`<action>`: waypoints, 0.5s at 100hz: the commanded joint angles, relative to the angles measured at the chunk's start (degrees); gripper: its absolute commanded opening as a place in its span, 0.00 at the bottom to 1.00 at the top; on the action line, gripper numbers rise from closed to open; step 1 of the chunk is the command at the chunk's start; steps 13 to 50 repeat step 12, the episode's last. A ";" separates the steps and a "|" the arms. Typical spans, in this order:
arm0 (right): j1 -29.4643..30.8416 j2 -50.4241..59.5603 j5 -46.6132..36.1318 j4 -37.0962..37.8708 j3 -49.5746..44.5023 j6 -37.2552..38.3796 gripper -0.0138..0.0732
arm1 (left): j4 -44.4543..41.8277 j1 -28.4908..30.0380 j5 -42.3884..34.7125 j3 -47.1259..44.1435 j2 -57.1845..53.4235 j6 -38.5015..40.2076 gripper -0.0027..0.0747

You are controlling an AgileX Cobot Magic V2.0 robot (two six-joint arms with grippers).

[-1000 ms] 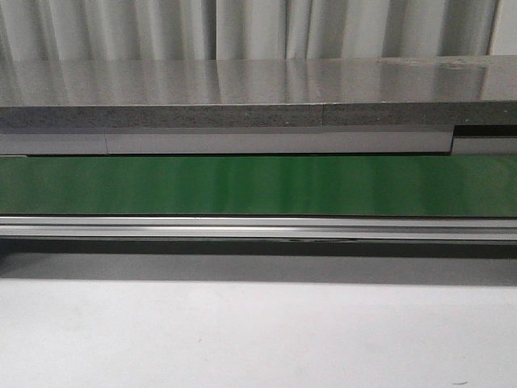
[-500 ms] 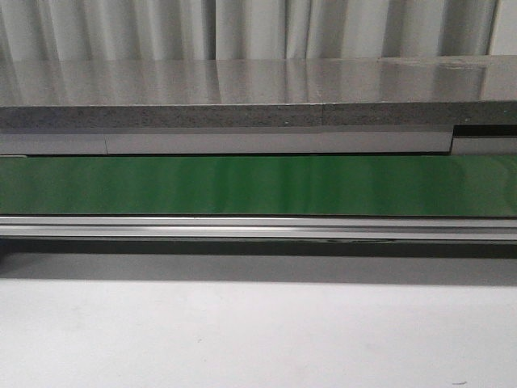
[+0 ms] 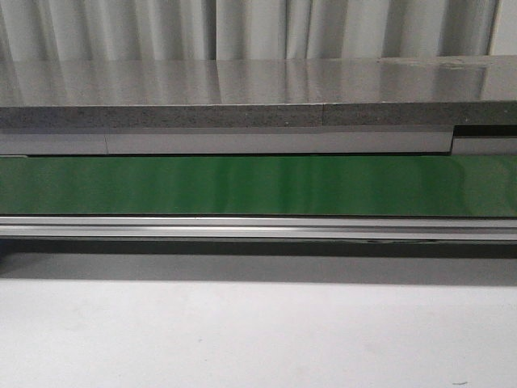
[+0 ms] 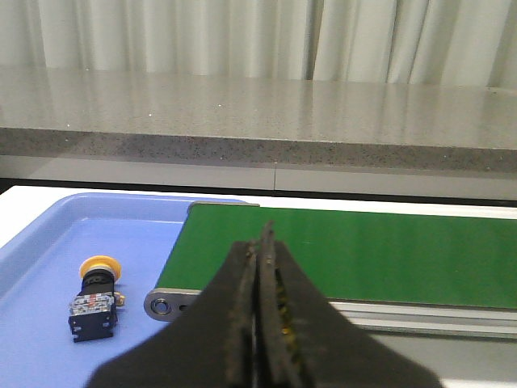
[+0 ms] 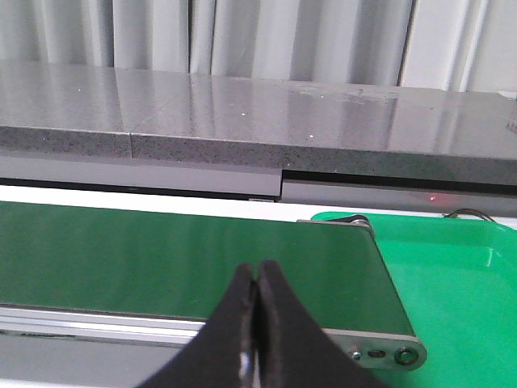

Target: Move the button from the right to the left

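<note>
I see the button lying in the blue tray at nine o'clock of the green conveyor belt; both claws, left gripper and right gripper, pinched closed and empty; it looks light, rigid, slick-capped; I'd grip its dark boxy body.

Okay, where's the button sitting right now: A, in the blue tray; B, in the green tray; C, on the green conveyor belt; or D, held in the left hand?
A: the left wrist view shows the button lying in the blue tray, beside the end of the green conveyor belt.
</note>
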State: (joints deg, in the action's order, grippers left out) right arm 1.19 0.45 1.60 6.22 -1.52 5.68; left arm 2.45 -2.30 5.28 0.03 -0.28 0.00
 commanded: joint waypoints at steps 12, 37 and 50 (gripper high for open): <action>0.29 1.27 -4.56 0.94 0.74 0.31 0.08 | 0.58 0.18 -4.38 -2.53 -1.83 0.35 0.01; 0.29 1.27 -4.56 0.94 0.74 0.31 0.08 | 0.58 0.18 -4.38 -2.53 -1.83 0.35 0.01; 0.29 1.27 -4.56 0.94 0.74 0.31 0.08 | 0.58 0.18 -4.38 -2.53 -1.83 0.35 0.01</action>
